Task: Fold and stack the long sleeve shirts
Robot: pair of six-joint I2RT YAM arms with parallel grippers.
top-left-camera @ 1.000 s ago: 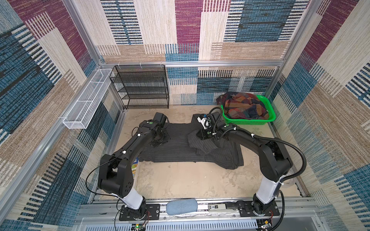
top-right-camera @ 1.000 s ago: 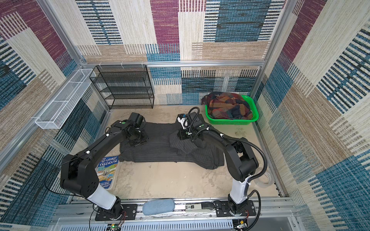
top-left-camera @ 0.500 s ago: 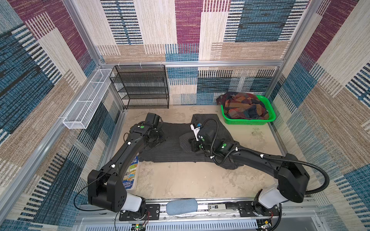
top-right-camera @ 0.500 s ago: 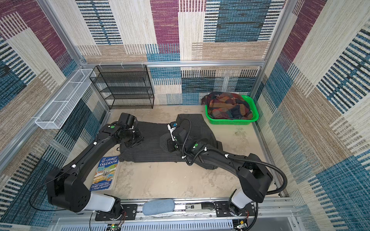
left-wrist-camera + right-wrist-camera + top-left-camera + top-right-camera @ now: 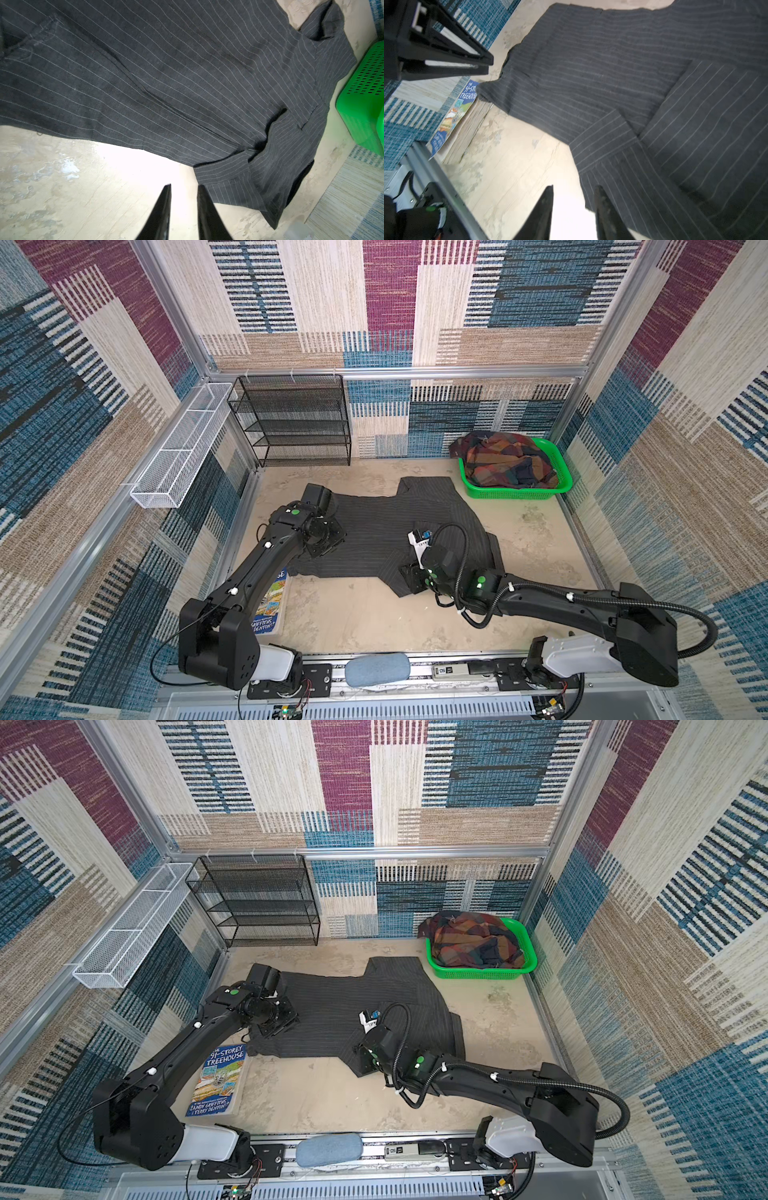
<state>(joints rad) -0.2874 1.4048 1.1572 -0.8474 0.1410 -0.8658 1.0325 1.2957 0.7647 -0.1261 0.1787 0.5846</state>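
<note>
A charcoal pinstriped long sleeve shirt (image 5: 386, 531) (image 5: 345, 1006) lies spread flat mid-table, one sleeve folded across it with the cuff (image 5: 602, 141) (image 5: 222, 172) at the front edge. The plaid shirt (image 5: 503, 462) (image 5: 469, 940) sits crumpled in the green basket (image 5: 515, 492) at the back right. My left gripper (image 5: 322, 537) (image 5: 184, 186) hovers over the pinstriped shirt's left end, narrowly open and empty. My right gripper (image 5: 409, 576) (image 5: 574, 187) is open at the sleeve's front edge. One of its fingers (image 5: 600, 199) overlaps the cloth edge; bare table shows between the tips.
A book (image 5: 218, 1081) lies at the front left, its corner under the shirt's hem. A black mesh shelf (image 5: 295, 418) stands against the back wall, and a white wire basket (image 5: 183, 448) hangs on the left wall. Bare table (image 5: 353, 614) lies in front of the shirt.
My right gripper came forward from the shirt's back right, drawing the bunched sleeve flat across the shirt, then opened and let it go. The left gripper shifted slightly forward.
</note>
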